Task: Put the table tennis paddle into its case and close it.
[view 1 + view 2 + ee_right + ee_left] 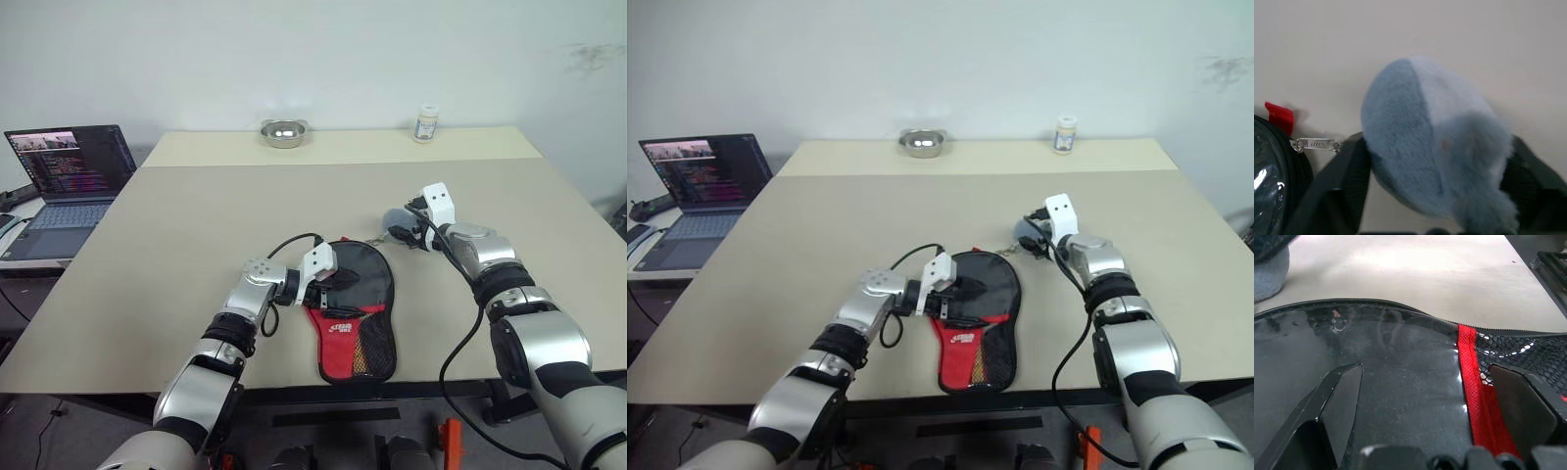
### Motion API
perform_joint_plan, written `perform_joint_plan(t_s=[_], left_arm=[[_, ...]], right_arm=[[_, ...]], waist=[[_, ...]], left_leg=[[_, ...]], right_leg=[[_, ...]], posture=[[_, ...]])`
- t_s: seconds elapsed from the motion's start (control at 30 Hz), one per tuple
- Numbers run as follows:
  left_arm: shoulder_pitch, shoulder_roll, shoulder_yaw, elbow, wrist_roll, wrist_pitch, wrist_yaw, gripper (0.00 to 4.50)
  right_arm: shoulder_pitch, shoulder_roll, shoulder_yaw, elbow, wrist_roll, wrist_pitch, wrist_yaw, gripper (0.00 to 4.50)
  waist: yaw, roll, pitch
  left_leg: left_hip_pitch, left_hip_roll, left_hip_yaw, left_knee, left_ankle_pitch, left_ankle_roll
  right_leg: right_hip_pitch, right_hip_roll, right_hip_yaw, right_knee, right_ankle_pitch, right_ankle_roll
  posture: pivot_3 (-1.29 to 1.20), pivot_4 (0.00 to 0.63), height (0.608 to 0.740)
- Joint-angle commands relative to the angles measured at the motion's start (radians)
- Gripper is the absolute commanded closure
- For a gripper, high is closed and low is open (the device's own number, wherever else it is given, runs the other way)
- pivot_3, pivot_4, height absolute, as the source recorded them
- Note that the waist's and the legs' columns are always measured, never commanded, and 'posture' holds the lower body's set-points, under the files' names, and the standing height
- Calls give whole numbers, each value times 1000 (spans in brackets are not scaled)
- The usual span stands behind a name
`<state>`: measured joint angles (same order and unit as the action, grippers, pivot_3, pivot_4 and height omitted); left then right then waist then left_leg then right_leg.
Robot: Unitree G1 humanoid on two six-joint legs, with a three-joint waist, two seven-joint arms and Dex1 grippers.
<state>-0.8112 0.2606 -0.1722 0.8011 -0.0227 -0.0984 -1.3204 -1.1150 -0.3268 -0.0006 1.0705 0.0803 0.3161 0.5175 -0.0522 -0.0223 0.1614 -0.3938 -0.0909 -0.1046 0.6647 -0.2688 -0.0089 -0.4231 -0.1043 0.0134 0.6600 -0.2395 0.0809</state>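
The paddle-shaped soft fabric case [355, 311], black at its round end and red with a black mesh pocket and a white logo at its narrow end, lies flat on the beige table [196, 245] near the middle of the front edge; its narrow end points to that edge, its round end toward the table centre. A glossy black surface with a thin red band beside it shows in the left wrist view; whether this is the paddle's rubber face or the case's own panel cannot be told, so the paddle's place cannot be stated.

The left gripper [341, 278] rests over the left part of the case's round end; its two black fingers [1337, 401] stand wide apart, one on each side of the glossy black area, clamped on nothing.

The right gripper [400, 231] lies on the table just right of the case's round end; between its fingers [1344, 181] sits a small grey-blue plush ball [1432, 147], which touches both fingers. A metal zipper pull [1316, 144] and a red tab [1279, 116] lie at the case edge just beside the ball.

Along the far edge stand a round steel bowl [284, 132] and a small white jar [426, 123], well apart; an open laptop [69, 186] sits on a separate surface off the left edge.
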Motion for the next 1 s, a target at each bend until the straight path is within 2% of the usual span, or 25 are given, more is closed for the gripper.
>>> perform_joint_plan(t_s=[0.03,0.17,0.33,0.63,0.8,0.87,1.0], left_arm=[[1,5,-18,14,9,-28,6,0],[-4,1,-16,62,15,-35,22,0],[26,2,-36,111,22,-44,-9,0],[1,-9,-44,242,53,-91,27,0],[-13,-29,-43,292,58,-100,55,0],[-15,-36,-45,306,63,-105,66,0],[-23,-44,-44,327,68,-111,77,0]], right_arm=[[-37,-5,-25,-11,1,-24,-11,2425],[-32,-8,-32,-20,0,-17,-18,3589],[19,-40,-30,-117,-5,36,-32,4140],[216,-100,-19,-505,-13,255,-43,4187],[310,-117,-13,-668,-20,349,-67,4188],[365,-138,4,-774,-20,407,-53,4188],[492,-212,36,-1031,4,542,8,4188]], waist=[[-1,0,0],[-1,0,0],[2,2,-1],[17,6,-5],[22,6,-6],[23,6,-6],[28,7,-7]], left_leg=[[0,0,0,0,0,0],[0,0,0,0,0,0],[0,0,0,0,0,0],[2,-1,-1,1,0,1],[8,-1,-1,1,-2,4],[15,-1,-1,0,-2,5],[15,-1,-4,0,-2,5]], right_leg=[[0,0,0,0,0,0],[0,0,0,0,0,0],[1,0,0,0,0,0],[3,0,-1,1,0,0],[8,0,-1,2,0,0],[15,0,-2,0,0,1],[18,-1,-5,-2,-1,1]], posture=[[0,150,740],[0,150,740],[0,150,740],[0,150,740],[0,150,740],[0,150,740],[0,150,740]])
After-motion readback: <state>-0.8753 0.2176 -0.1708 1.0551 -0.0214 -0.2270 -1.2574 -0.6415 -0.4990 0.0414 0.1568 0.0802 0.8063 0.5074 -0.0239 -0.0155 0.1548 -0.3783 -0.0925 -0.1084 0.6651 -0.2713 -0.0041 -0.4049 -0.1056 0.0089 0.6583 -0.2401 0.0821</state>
